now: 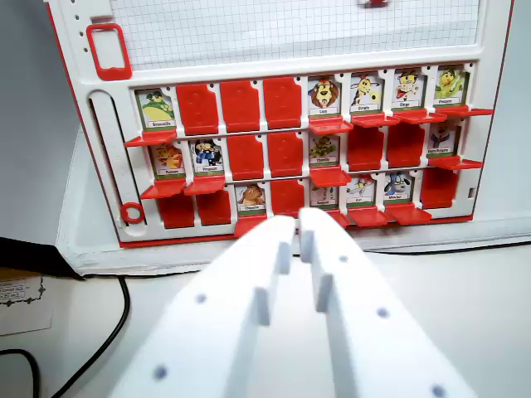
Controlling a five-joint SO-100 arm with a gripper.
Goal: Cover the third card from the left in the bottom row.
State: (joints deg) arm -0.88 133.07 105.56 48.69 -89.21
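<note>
The end effector [297, 222] has its white fingers nearly together, a thin gap between the tips, holding nothing. Its tips sit just below the board's [99, 157] bottom row. The target card [250, 197], third from the left there, stands uncovered just up and to the wrist view's left of the tips, its red flap [249, 224] folded down, probably almost touching the left finger.
</note>
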